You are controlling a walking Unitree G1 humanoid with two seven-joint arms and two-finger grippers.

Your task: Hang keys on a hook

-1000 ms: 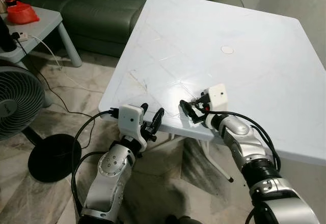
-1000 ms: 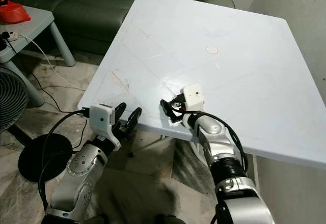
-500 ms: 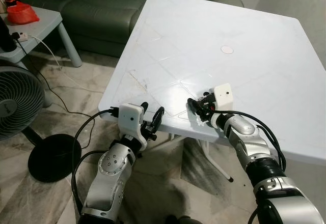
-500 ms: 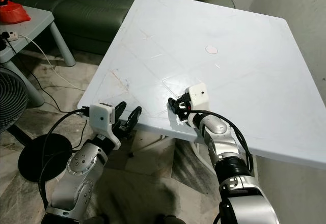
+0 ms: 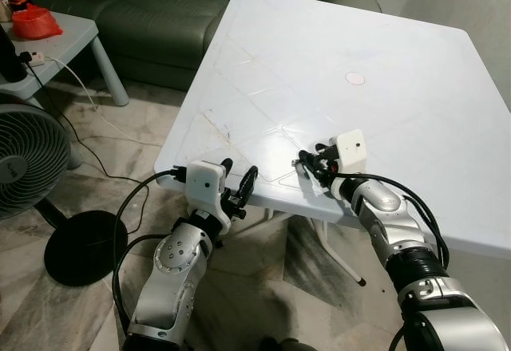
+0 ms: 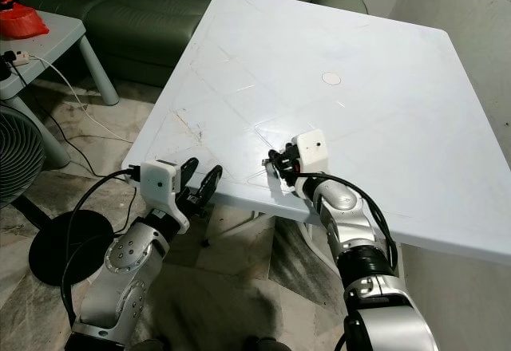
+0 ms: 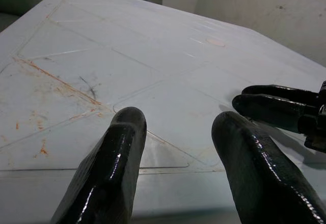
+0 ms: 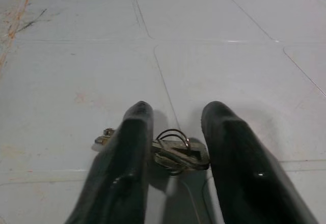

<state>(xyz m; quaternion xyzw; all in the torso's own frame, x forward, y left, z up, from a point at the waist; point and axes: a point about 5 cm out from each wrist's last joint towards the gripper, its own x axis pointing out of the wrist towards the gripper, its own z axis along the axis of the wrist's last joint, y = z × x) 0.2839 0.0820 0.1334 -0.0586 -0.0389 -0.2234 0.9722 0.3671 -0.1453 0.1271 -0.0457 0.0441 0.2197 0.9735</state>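
Observation:
A small bunch of metal keys (image 8: 175, 150) on a ring lies flat on the white table (image 5: 335, 40), close to its front edge. My right gripper (image 5: 306, 162) is low over the table, open, with one black finger (image 8: 130, 152) on each side of the keys. Part of the bunch is hidden behind one finger. My left gripper (image 5: 239, 178) is open with nothing in it, held just off the table's front left corner. In the left wrist view my left gripper (image 7: 173, 119) looks across the tabletop at the right gripper's fingers (image 7: 275, 102).
A green sofa (image 5: 160, 8) stands behind the table. On the floor at the left are a standing fan (image 5: 28, 167) and its cable. A small side table (image 5: 56, 44) there carries a red object (image 5: 33, 21). A round mark (image 5: 355, 78) sits mid-table.
My right gripper has shifted right and a little farther in from the table's front edge, settling around the keys. The left arm has stayed put.

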